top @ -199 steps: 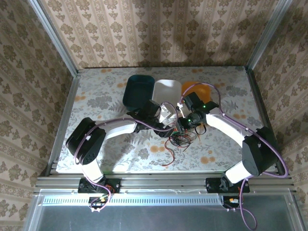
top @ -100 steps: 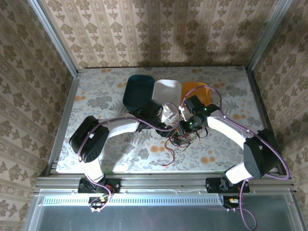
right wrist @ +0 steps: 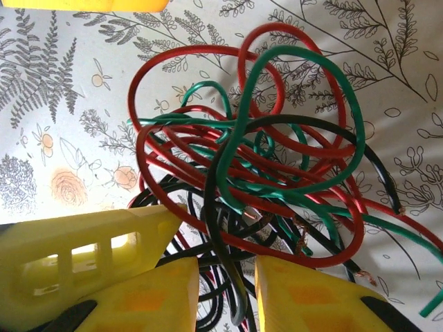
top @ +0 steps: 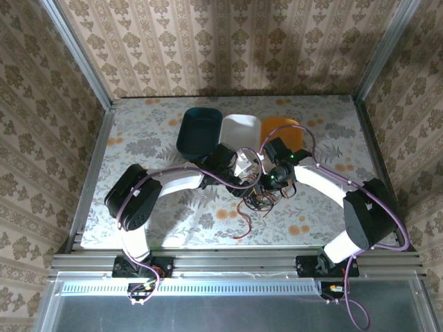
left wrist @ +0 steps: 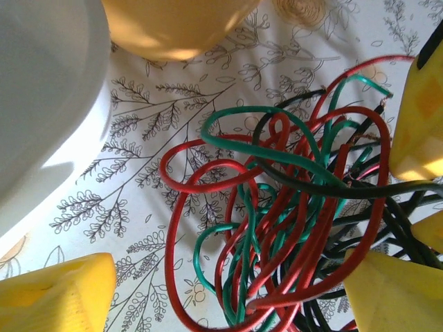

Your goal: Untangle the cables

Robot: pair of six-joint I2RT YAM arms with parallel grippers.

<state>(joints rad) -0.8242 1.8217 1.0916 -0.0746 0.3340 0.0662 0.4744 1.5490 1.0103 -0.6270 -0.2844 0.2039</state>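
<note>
The cables [left wrist: 297,242] (red, green, black) lie knotted mid-frame on the counter [left wrist: 138,131]. The left hand [left wrist: 228,266], released, straddles them with its 2 fingers [left wrist: 55,294]; the right hand [right wrist: 227,270] straddles black strands at the tangle's lower edge.

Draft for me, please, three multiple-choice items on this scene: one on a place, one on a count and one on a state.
1. The white bin stands:
A. between the dark teal bin and the orange bin
B. at the left end of the row
C. at the right end of the row

2. How many colours do the cables show?
A. two
B. three
C. four

3. The cables are:
A. laid out in separate straight runs
B. sorted into the bins
C. tangled in one heap on the table

Answers: 1 A, as the top view shows teal, white and orange from left to right; 2 B, as both wrist views show red, green and black strands; 3 C, as the loops cross through one another on the patterned surface.
</note>
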